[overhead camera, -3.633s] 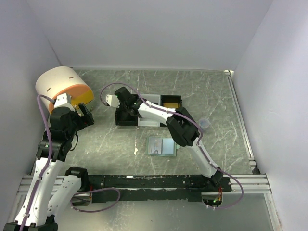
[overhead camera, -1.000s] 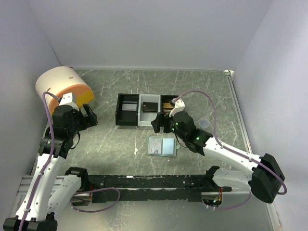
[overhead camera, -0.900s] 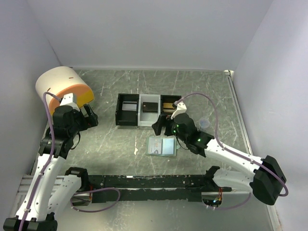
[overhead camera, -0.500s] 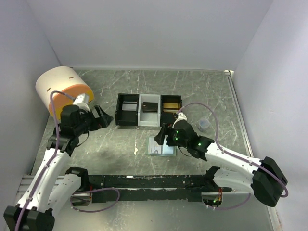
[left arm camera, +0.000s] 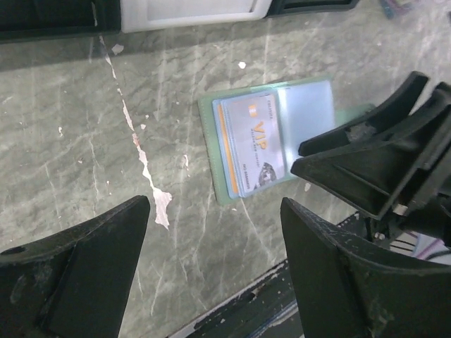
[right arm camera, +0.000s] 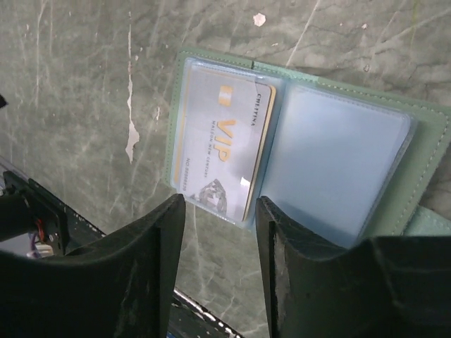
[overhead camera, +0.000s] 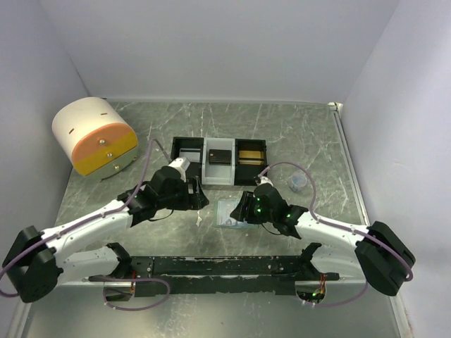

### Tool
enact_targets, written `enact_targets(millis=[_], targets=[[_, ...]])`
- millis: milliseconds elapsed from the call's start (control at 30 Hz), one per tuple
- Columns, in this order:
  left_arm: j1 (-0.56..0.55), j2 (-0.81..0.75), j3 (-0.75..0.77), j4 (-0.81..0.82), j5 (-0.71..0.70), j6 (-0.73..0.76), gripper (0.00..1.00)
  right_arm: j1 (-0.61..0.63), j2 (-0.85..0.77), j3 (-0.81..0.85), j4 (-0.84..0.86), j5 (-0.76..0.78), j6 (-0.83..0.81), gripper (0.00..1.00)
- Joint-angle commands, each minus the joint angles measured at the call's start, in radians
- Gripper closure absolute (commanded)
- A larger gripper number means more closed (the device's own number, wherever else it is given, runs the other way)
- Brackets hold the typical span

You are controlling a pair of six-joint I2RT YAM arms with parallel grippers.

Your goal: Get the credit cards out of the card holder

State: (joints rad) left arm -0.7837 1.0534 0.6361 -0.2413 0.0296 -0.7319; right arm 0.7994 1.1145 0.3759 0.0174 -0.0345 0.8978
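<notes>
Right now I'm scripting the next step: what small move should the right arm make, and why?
Probably lower the right gripper and pinch the near edge of the VIP card. Its jaws stand open astride that edge, and the card sits in one sleeve of the open card holder; the other sleeve looks empty. The left gripper hangs open nearby.

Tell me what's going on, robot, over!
Left hand open, right hand open, both hovering by the card holder. Holder lies open, one VIP card inside its sleeve. Nothing in the way. Over.
</notes>
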Motion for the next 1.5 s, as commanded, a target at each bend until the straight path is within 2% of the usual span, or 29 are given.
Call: enact_targets(millis=[0,167,300,400,567,667,967,1133,1300,1467], targets=[[-0.051,0.08,0.042,0.076,-0.112,-0.052,0.14,-0.038,0.05,0.036,0.053,-0.045,-0.025,0.56],[-0.08,0.126,0.021,0.145,-0.077,-0.08,0.17,-0.089,0.144,0.046,0.079,-0.083,-0.034,0.66],[-0.108,0.171,0.02,0.181,-0.059,-0.08,0.22,-0.096,0.213,0.017,0.152,-0.14,-0.028,0.69],[-0.121,0.207,0.039,0.157,-0.081,-0.079,0.27,-0.096,0.246,-0.006,0.198,-0.172,-0.029,0.75],[-0.132,0.209,0.017,0.163,-0.12,-0.097,0.33,-0.094,0.29,-0.039,0.291,-0.203,-0.024,0.76],[-0.134,0.203,-0.002,0.179,-0.117,-0.094,0.35,-0.094,0.337,-0.034,0.327,-0.239,-0.029,0.83],[-0.163,0.34,0.025,0.215,-0.078,-0.08,0.46,-0.092,0.377,-0.04,0.395,-0.306,-0.039,0.81],[-0.198,0.409,0.047,0.213,-0.113,-0.1,0.55,-0.092,0.346,-0.031,0.342,-0.267,-0.032,0.77],[-0.212,0.422,0.039,0.212,-0.14,-0.119,0.69,-0.095,0.334,-0.026,0.32,-0.243,-0.002,0.76],[-0.227,0.42,0.052,0.152,-0.175,-0.115,0.75,-0.092,0.357,-0.026,0.371,-0.26,0.03,0.78]])
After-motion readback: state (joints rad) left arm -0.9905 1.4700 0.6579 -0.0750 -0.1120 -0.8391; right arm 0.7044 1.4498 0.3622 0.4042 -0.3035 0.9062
